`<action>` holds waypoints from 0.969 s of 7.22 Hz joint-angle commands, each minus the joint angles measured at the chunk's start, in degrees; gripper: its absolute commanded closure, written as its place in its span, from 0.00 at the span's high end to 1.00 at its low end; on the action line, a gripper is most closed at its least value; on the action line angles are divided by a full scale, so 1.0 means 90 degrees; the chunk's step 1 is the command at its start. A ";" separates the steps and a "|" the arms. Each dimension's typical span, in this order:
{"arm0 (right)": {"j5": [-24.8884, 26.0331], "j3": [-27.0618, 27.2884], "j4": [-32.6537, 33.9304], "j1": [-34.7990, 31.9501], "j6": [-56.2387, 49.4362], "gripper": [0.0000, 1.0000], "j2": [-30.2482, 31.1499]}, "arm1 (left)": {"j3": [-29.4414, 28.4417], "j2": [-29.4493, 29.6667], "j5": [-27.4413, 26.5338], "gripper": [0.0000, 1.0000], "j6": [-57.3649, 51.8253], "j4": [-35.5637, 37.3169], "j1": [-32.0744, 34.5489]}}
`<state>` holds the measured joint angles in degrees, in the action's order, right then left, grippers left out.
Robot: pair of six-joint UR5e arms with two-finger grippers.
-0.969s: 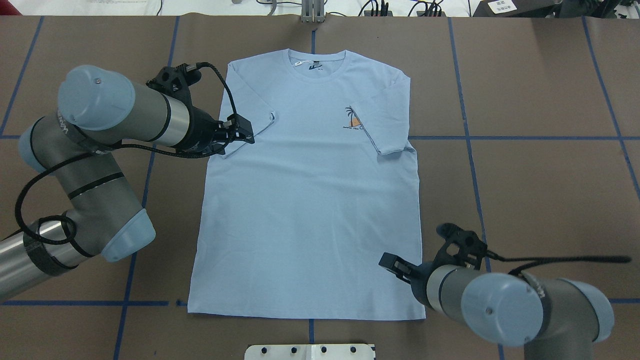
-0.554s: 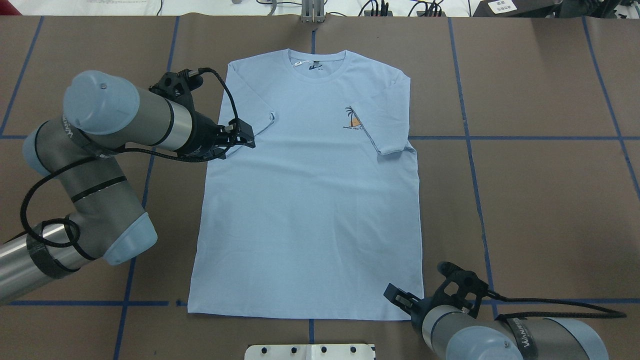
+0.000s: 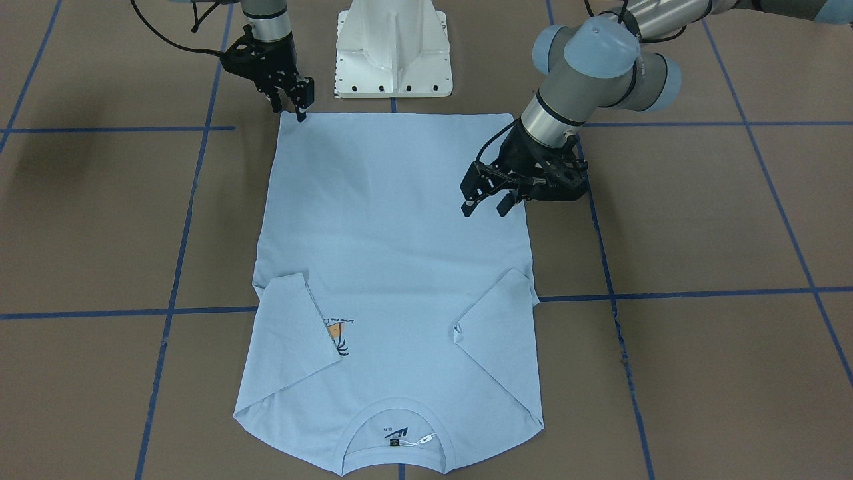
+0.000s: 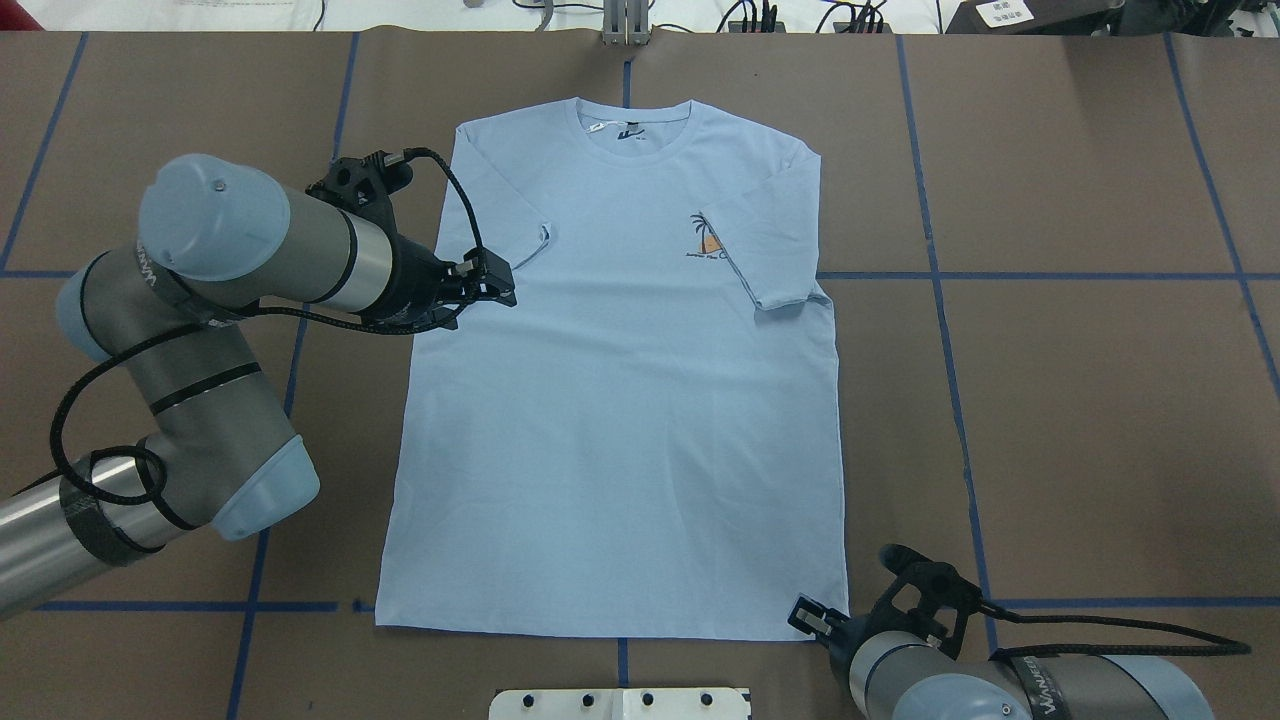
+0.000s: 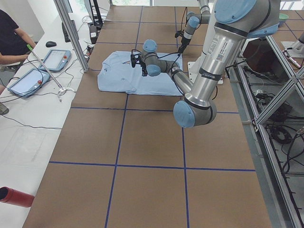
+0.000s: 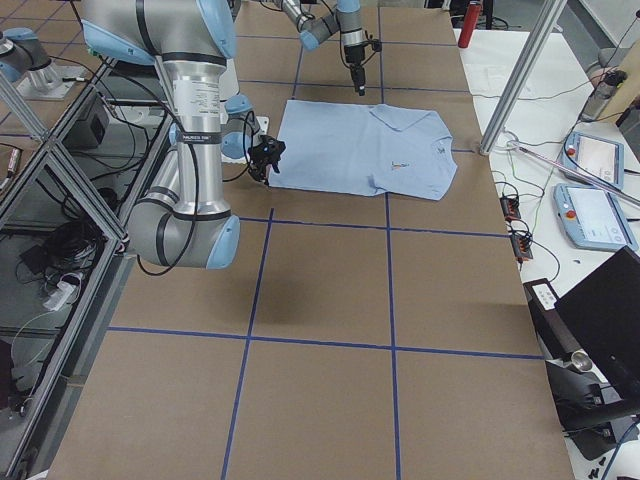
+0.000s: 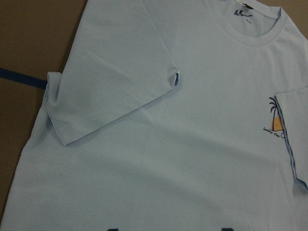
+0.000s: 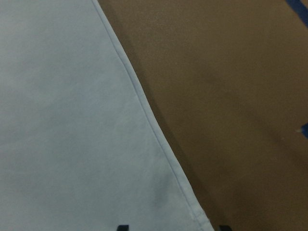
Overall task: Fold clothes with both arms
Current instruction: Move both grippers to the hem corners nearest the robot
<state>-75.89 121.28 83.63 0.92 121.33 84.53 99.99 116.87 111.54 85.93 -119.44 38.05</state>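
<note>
Two grippers, both with fingers spread wide, neither holding anything; left gripper (image 3: 485,208) sits over the left side edge of the T-shirt (image 4: 620,420), just hemward of the folded-in left sleeve (image 4: 500,210); right gripper (image 3: 290,110) is at the hem corner on my right, close to the near edge of the table (image 4: 1080,400); in the right wrist view an edge of the shirt runs down between my fingertips (image 8: 122,228); cannot tell if they touch cloth. T-shirt lies flat, front up, mid-table; collar (image 4: 634,130) toward the far edge, hem toward my edge, just beside the white pedestal base (image 3: 393,47); both sleeves folded in onto the body; right sleeve (image 4: 770,230) overlaps part of the palm print (image 4: 706,238).
</note>
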 commanded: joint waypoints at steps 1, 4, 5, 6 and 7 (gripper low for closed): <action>-0.0005 -0.0009 0.0024 0.0044 0.0005 0.26 0.0051 | -0.0007 -0.0007 0.0009 0.77 0.0002 0.0000 -0.0028; -0.0025 -0.0038 0.0024 0.0180 -0.0004 0.00 0.0226 | 0.0022 0.0003 0.0019 0.77 0.0099 0.0000 -0.0058; -0.0035 0.0010 0.0024 0.0191 -0.0004 0.00 0.0227 | 0.0090 0.0003 0.0019 0.77 0.0332 0.0000 -0.0164; -0.0093 0.0117 0.0024 0.0172 -0.0024 0.00 0.0227 | 0.0255 -0.0113 -0.0030 0.77 0.0866 0.0077 -0.0358; -0.0277 0.0253 0.0014 0.0113 -0.0034 0.00 0.0198 | 0.0905 -0.0569 -0.0745 0.76 0.1123 0.0310 -0.1047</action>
<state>-76.89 122.21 83.83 2.34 121.16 86.46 103.06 115.24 109.92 92.41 -118.49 34.07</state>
